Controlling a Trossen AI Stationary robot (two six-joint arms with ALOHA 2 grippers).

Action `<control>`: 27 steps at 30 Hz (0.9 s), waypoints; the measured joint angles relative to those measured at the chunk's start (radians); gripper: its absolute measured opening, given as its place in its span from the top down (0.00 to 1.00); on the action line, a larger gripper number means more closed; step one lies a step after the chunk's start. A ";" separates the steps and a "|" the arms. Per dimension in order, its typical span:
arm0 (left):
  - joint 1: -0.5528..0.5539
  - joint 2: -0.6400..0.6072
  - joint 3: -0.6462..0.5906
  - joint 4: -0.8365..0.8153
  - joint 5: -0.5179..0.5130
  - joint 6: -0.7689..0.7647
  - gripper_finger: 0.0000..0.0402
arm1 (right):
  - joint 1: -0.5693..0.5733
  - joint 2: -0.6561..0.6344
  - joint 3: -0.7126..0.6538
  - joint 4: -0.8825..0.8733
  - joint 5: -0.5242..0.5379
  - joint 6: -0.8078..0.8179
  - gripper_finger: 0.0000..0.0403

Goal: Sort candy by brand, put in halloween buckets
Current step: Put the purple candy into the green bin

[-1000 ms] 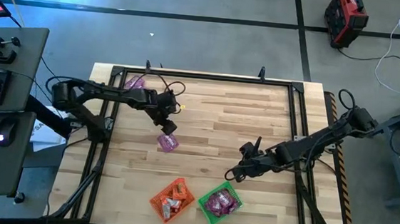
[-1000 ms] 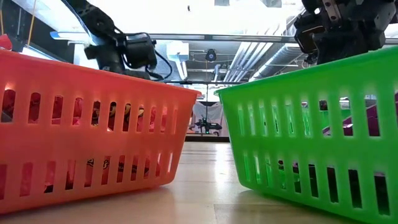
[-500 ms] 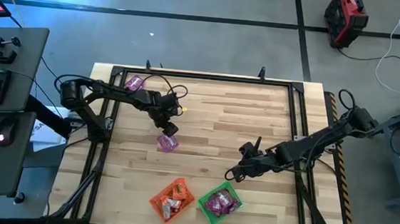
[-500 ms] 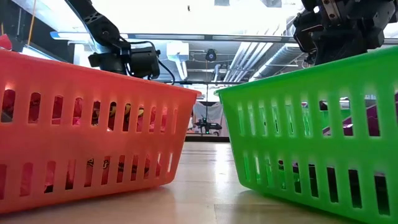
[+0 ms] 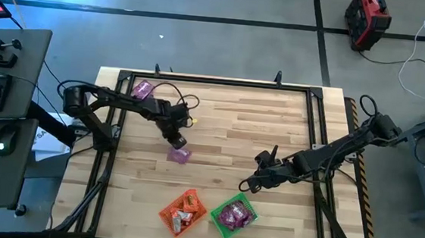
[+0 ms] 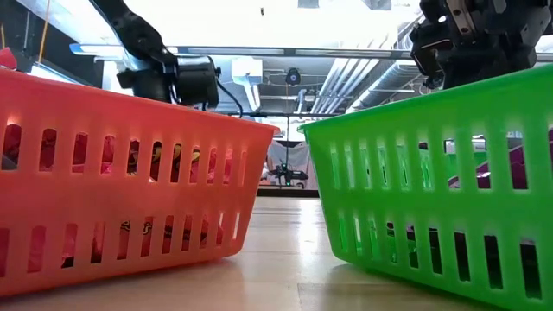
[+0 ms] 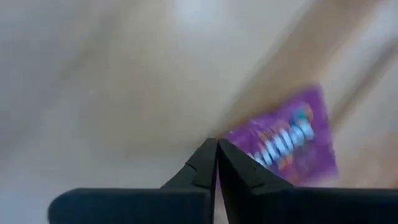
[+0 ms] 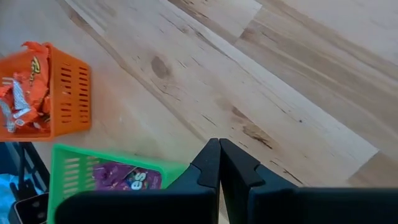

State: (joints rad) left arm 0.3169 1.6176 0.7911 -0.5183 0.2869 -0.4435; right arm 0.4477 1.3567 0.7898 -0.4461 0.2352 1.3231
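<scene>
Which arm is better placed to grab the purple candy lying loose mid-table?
Left. The left gripper sits right beside the purple candy, fingers shut, while the right gripper waits farther off near the green bucket.

Purple packet (image 7: 287, 147) blurred (lettering unreadable); orange bucket (image 6: 130, 173) cut off at picture edge
</scene>
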 joint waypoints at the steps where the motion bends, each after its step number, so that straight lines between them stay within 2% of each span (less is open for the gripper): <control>1: -0.001 -0.021 -0.001 -0.007 0.019 0.002 0.99 | 0.000 0.000 0.000 -0.001 0.000 -0.003 1.00; 5: -0.025 -0.158 0.002 -0.016 -0.008 0.005 1.00 | 0.000 -0.005 0.000 0.001 0.000 -0.024 1.00; 11: -0.037 -0.381 0.002 -0.009 -0.050 -0.077 1.00 | -0.013 -0.040 0.000 0.003 0.001 -0.042 1.00; 15: -0.051 -0.479 0.004 0.012 -0.053 -0.115 1.00 | -0.023 -0.091 0.000 0.007 0.050 -0.049 1.00; 21: -0.163 -0.507 0.005 0.146 -0.050 -0.187 1.00 | -0.039 -0.209 0.000 0.010 0.156 -0.093 1.00; 27: -0.347 -0.431 0.005 0.399 -0.088 -0.311 1.00 | -0.075 -0.302 0.000 0.004 0.184 -0.149 1.00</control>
State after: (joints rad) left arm -0.0303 1.1864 0.7956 -0.1194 0.1990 -0.7548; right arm 0.3722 1.0551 0.7898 -0.4416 0.4195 1.1744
